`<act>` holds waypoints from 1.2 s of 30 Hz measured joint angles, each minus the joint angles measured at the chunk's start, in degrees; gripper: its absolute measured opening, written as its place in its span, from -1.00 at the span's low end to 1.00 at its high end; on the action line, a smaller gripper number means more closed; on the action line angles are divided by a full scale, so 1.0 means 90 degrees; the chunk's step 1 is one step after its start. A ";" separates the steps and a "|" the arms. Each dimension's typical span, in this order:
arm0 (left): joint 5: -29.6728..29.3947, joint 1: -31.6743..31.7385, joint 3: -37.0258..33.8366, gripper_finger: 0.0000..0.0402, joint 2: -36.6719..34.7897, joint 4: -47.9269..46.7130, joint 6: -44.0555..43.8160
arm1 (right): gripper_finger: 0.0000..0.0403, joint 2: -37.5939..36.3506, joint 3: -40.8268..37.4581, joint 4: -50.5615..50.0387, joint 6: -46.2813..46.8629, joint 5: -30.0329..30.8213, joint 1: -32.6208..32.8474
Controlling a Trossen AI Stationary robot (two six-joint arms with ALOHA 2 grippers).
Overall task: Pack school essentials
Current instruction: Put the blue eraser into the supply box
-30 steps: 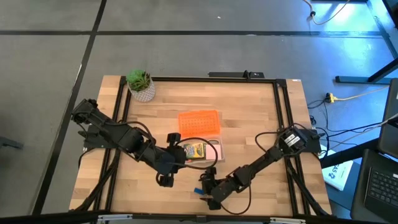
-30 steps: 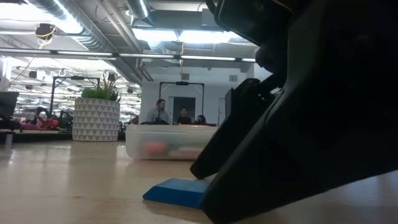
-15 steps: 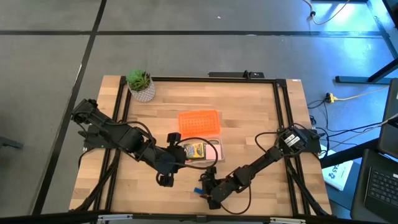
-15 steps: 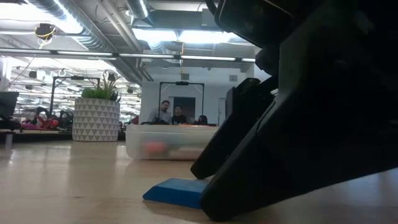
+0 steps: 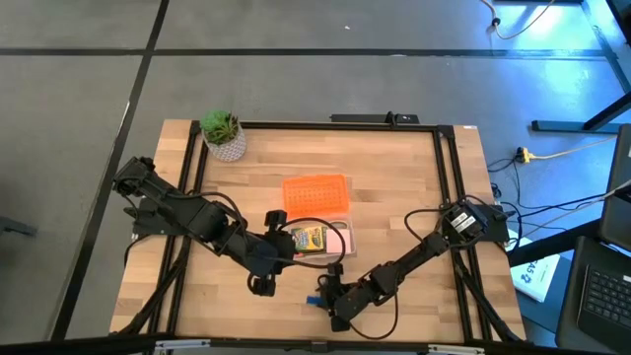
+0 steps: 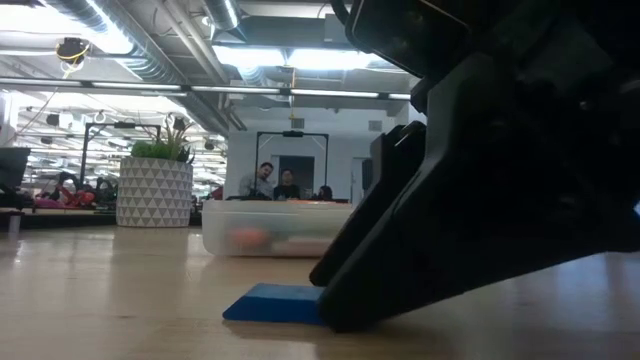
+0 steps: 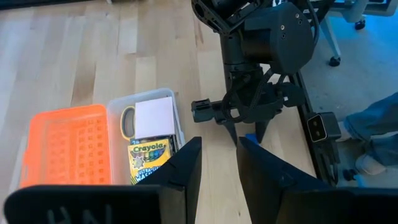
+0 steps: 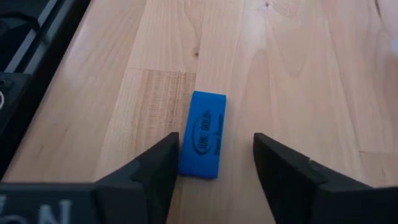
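Note:
A small blue block [image 8: 205,134] lies flat on the wooden table near its front edge, also seen in the low view [image 6: 268,303]. My right gripper [image 8: 216,142] is low over it, slanting down, open, with one finger on each side of the block's long sides. My left gripper [image 7: 219,163] hangs higher, left of the clear box [image 5: 335,240], open by a narrow gap and holding nothing. In the box lie a crayon box [image 7: 149,160], a pale square pad [image 7: 154,116] and scissors [image 7: 127,121]. My right gripper has one finger [image 8: 163,163] against the block's long side near its closest corner [image 8: 184,167]. The other finger [image 8: 273,163] stands clear of the opposite side. The fingers come slanting down from the table's right and lie along the block, which rests flat on the table.
An orange lid [image 5: 315,194] lies just beyond the clear box. A potted plant [image 5: 223,133] stands at the far left corner. Black frame rails [image 5: 449,197] run along the table's sides. People show in the room behind the table in the low view.
My right gripper's fingers have drawn closer together around the blue block without shutting on it. The block has slid and turned a little on the table.

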 joint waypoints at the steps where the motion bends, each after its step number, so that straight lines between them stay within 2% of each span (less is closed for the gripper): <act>1: 0.0000 0.0000 0.0000 -0.53 0.0000 0.0000 0.0000 | -0.03 0.0000 -0.0002 0.0001 -0.0002 0.0000 0.0000; 8: 0.0000 0.0000 0.0000 -0.53 0.0000 0.0000 -0.0002 | -0.23 0.0002 -0.0005 -0.0003 -0.0007 -0.0005 0.0000; 24: 0.0000 0.0000 0.0000 -0.53 0.0000 0.0002 -0.0002 | -0.51 0.0007 -0.0015 0.0064 -0.0022 -0.0068 -0.0002; 36: 0.0002 0.0000 0.0000 -0.53 0.0000 0.0005 -0.0002 | -0.54 -0.0344 -0.0039 -0.0324 0.0038 0.0086 -0.0019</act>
